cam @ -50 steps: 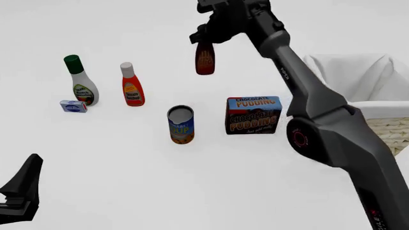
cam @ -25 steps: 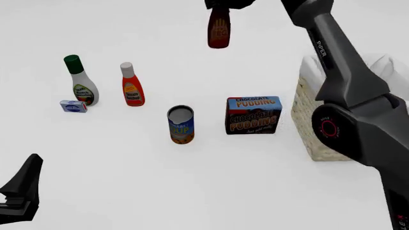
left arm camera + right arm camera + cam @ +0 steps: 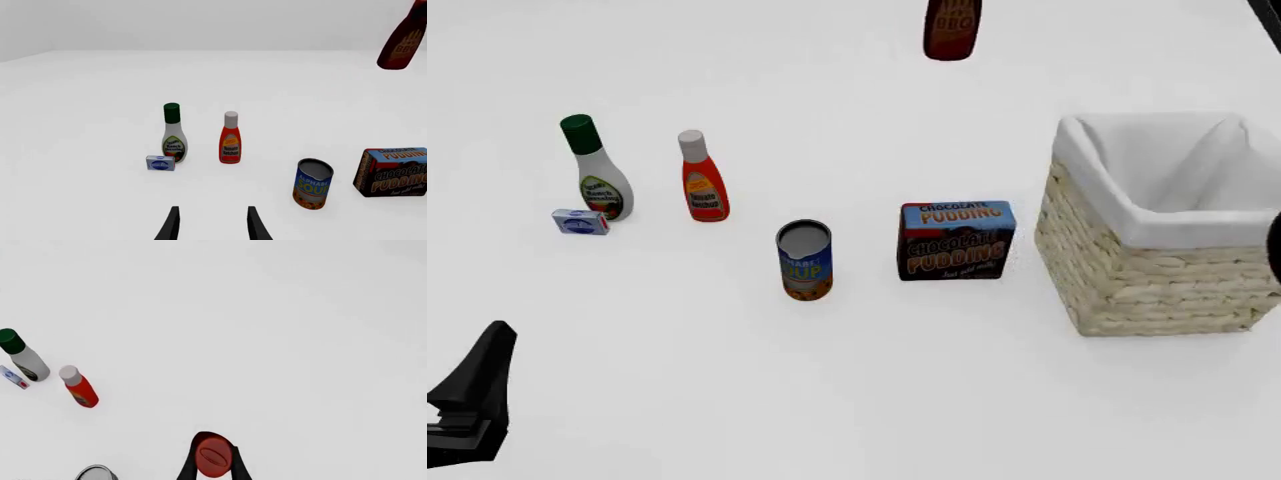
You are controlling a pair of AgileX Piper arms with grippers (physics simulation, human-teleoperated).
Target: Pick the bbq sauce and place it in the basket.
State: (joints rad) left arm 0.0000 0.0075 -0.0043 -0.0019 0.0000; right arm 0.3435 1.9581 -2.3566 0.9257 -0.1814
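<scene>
The bbq sauce, a dark maroon bottle with an orange label, hangs high in the air at the top edge of the front view, left of and beyond the basket. It also shows in the left wrist view. In the right wrist view my right gripper is shut on the bottle, with a finger on each side of its red cap. The right gripper itself is out of the front view. My left gripper is open and empty, low at the near left.
On the table stand a green-capped white bottle, a small blue box, a red-orange bottle with a white cap, a soup can and a chocolate pudding box just left of the basket.
The right arm has carried the bbq sauce up and to the right and has swung almost out of the front view, so the whole basket shows. The left arm has not moved.
</scene>
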